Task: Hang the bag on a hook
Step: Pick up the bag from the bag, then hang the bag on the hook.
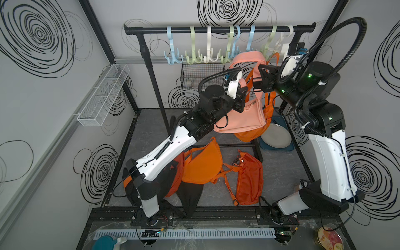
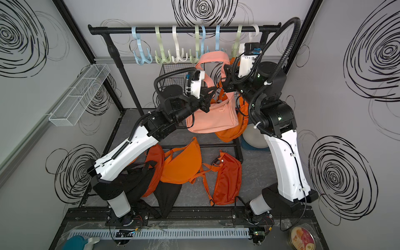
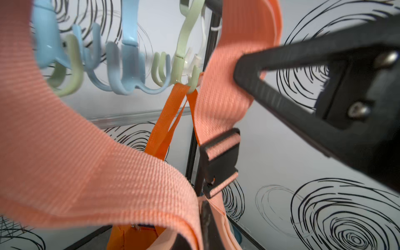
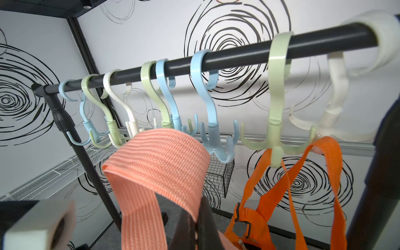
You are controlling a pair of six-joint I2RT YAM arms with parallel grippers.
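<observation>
Peach strap [image 4: 160, 160] in tight grip of L + R jaws; loop's top edge just beside blue hook [image 4: 213, 138].

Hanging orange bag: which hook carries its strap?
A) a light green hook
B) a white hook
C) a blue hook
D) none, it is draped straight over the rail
A: the right wrist view shows the orange strap looped over a prong of the light green hook.
</observation>
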